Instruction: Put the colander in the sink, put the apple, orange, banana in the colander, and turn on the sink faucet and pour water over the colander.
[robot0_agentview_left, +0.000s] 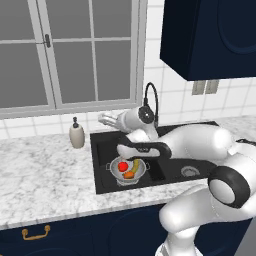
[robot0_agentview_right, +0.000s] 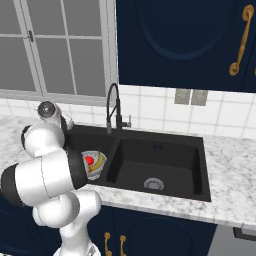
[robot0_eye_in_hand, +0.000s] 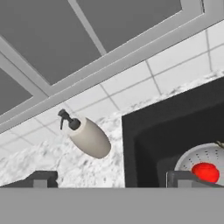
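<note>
The silver colander (robot0_agentview_left: 128, 170) sits in the left basin of the black sink (robot0_agentview_left: 165, 132). Inside it lie the red apple (robot0_agentview_left: 123, 166), the yellow banana (robot0_agentview_left: 136, 165) and the orange (robot0_agentview_left: 129, 175). My gripper (robot0_agentview_left: 104, 119) hovers above the basin's back left corner, pointing left toward the wall, open and holding nothing. In the hand view its fingertips (robot0_eye_in_hand: 41, 178) stand wide apart, with the colander (robot0_eye_in_hand: 205, 159) and apple (robot0_eye_in_hand: 205, 172) at the lower right. The black gooseneck sink faucet (robot0_agentview_left: 150, 99) rises behind the sink, just right of my wrist. No water is running.
A beige soap dispenser (robot0_agentview_left: 76, 134) stands on the marble counter (robot0_agentview_left: 45, 170) left of the sink, under the window. The right basin (robot0_agentview_right: 155, 165) shows its silver drain (robot0_agentview_right: 153, 184). Dark blue cabinets hang above right.
</note>
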